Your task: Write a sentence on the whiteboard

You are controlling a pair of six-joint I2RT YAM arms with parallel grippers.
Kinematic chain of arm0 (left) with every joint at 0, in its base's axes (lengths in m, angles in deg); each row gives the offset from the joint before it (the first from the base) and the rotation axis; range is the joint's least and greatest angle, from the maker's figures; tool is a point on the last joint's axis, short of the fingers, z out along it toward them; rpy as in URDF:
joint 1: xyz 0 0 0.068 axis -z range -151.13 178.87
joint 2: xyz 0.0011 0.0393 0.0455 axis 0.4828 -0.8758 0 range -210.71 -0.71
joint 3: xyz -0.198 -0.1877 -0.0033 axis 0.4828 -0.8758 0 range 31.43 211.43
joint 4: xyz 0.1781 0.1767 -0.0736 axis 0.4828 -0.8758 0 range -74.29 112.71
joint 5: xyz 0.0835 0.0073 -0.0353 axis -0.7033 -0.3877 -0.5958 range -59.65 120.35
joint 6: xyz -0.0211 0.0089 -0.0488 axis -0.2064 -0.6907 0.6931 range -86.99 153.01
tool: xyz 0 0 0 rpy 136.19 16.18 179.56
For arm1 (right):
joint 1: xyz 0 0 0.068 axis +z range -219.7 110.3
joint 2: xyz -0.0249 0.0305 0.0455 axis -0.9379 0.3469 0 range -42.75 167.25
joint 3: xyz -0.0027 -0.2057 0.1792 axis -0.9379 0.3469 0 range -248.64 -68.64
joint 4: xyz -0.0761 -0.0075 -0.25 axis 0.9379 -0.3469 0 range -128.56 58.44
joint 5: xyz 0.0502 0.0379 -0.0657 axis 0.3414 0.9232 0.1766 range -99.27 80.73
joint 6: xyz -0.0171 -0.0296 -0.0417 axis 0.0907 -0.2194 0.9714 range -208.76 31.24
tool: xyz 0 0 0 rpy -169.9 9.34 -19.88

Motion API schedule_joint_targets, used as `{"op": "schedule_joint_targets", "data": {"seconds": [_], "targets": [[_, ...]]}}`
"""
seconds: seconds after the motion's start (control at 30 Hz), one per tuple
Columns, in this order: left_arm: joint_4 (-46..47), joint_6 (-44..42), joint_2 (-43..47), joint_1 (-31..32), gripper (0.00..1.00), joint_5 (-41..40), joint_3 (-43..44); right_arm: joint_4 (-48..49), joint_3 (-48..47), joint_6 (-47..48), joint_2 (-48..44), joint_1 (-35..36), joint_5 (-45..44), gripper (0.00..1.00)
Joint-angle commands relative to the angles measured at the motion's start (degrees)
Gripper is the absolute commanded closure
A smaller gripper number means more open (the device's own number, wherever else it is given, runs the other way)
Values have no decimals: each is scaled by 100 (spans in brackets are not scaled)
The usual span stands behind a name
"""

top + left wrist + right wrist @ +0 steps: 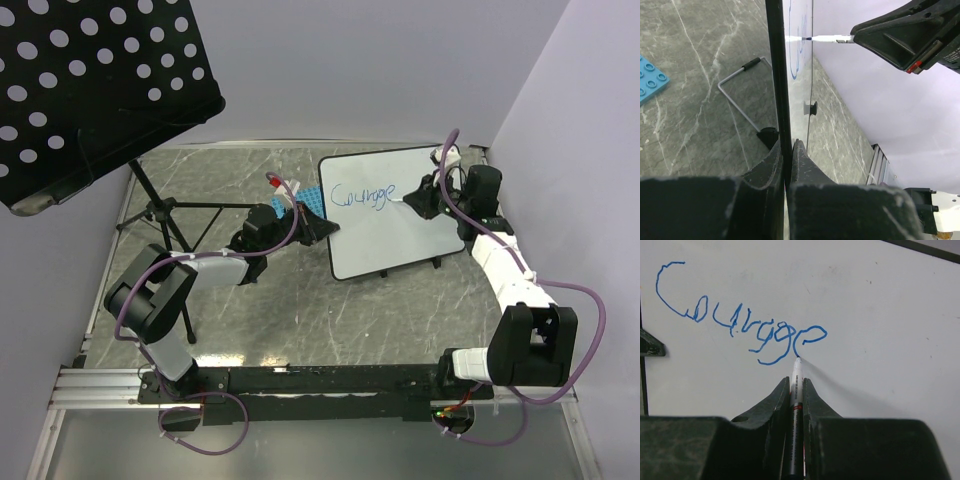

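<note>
Top cam: a short bit of the left edge of the whiteboard (390, 215) is hidden behind the left gripper (318, 228). You can barely pick out the marker (796, 400) there, just a thin pale sliver at the right gripper (420, 197).

Right wrist cam crops the board, only strips of dark rim top right and at the left edge. The sentence (740, 322) is one blue cursive word, "Courage". The middle letters are scrawly and hard to read.

Left wrist cam gets the board edge-on, so the writing is just a blue smear.

Board sits at the back right of the table (300, 320), up on its lower edge with small black feet on the marble top.

Left fingers are pressed tight on the board's rim, pinching it. Right fingers are pinched on the marker barrel, tip touching the board at the tail of the last "e".

Round about:
- A blue studded plate (651, 77) lies just beside the board's left end, partly under the left arm in the top cam.
- There's a small red-and-white thing (272, 181) by it, can't tell what.
- A black perforated music stand (90, 90) fills the top-left corner, its tripod legs on the table behind the left arm.
- Purple cables loop off both arms.

Only the left wrist cam shows the bent wire leg (740, 95) behind the board. It also shows the marker side-on, nib on the white face. Only the right wrist and top cams make the letters legible.
</note>
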Motion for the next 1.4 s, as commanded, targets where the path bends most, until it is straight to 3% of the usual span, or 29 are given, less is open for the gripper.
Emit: {"op": "schedule_joint_targets", "data": {"seconds": [0.0,0.47,1.37], "targets": [[134,-641,51,33,99,175,111,-154,-197,130,54,-116,-223,100],[186,-632,60,42,99,210,50,628,189,-336,-710,-451,216,100],[309,-623,78,33,99,219,6,1349,620,-424,-605,-846,523,100]]}}
